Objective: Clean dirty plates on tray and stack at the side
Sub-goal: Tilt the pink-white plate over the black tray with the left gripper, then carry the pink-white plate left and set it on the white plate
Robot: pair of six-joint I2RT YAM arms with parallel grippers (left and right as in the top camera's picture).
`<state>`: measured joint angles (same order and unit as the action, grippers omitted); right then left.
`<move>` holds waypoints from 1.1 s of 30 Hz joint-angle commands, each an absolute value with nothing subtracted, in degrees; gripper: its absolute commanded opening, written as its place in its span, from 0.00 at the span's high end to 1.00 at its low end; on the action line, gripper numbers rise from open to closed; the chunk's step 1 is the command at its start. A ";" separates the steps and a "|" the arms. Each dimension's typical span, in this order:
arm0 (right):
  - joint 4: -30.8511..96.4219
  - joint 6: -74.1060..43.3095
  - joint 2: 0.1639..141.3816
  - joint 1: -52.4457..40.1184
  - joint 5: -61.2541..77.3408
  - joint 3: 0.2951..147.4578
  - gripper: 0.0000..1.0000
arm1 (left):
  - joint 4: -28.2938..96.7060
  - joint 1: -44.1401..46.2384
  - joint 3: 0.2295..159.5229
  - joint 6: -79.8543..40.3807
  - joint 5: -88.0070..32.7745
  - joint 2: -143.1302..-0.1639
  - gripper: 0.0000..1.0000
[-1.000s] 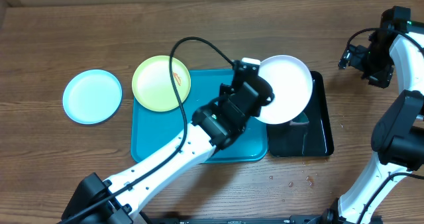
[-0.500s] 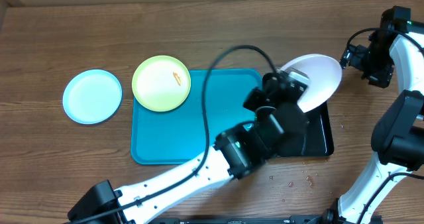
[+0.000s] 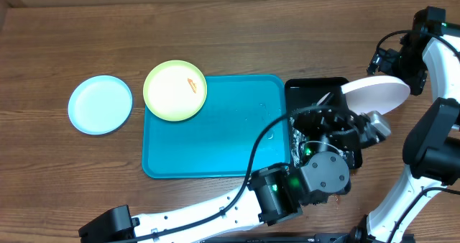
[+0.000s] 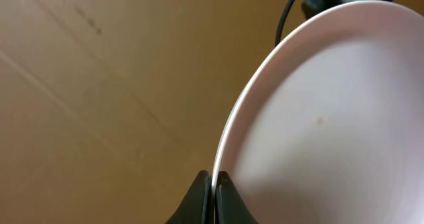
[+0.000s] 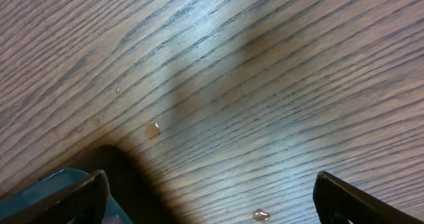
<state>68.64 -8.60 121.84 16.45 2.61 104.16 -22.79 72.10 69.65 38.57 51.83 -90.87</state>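
My left gripper (image 4: 214, 177) is shut on the rim of the white plate (image 4: 331, 118). In the overhead view it holds that plate (image 3: 375, 93) tilted on edge in the air, just right of the black tray (image 3: 316, 90). The pale yellow-green plate (image 3: 175, 90), with a small orange smear, lies over the far left corner of the cyan-blue tray (image 3: 215, 135). The light cyan plate (image 3: 100, 104) lies on the table left of the tray. My right gripper (image 5: 211, 181) is open and empty above bare wood at the far right (image 3: 381, 60).
The glossy black tray stands against the blue tray's right edge, partly hidden by my left arm (image 3: 316, 175). Small water drops (image 5: 153, 130) lie on the wood. The table's far edge runs along the top of the overhead view.
My left arm has swung right, carrying the white plate from over the blue and black trays to past the black tray's right side and tilting it. The right arm has not moved.
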 commanded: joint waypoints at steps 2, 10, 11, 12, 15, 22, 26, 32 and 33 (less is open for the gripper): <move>68.58 -8.82 119.85 16.43 2.61 104.97 0.00 | -25.21 72.58 70.74 45.23 52.99 -90.39 0.96; 68.58 -8.82 119.85 16.43 2.61 104.97 0.00 | -24.18 71.90 70.61 38.37 54.15 -90.39 0.96; 68.58 -8.82 119.85 16.43 2.61 104.97 0.00 | -22.74 71.48 70.61 34.54 54.48 -90.41 0.96; 68.60 -8.82 119.85 16.43 2.59 104.97 0.00 | -20.27 70.96 70.59 30.17 54.52 -90.43 0.96; 68.58 -8.82 119.85 16.43 2.61 104.97 0.00 | -9.23 68.38 70.59 12.88 54.06 -90.61 0.96; 68.58 -8.82 119.85 16.43 2.61 104.97 0.00 | 17.69 56.45 70.54 -26.11 31.33 -90.70 0.96; 68.60 -8.82 119.85 16.43 2.61 104.97 0.00 | 22.81 44.56 70.54 -32.42 13.08 -90.65 0.96; 68.58 -8.82 119.85 16.43 2.61 104.97 0.00 | 25.54 26.35 70.57 -36.27 -7.25 -90.61 0.96; 68.58 -8.82 119.85 16.43 2.61 104.97 0.00 | 26.30 22.72 70.57 -37.08 -9.52 -90.61 0.96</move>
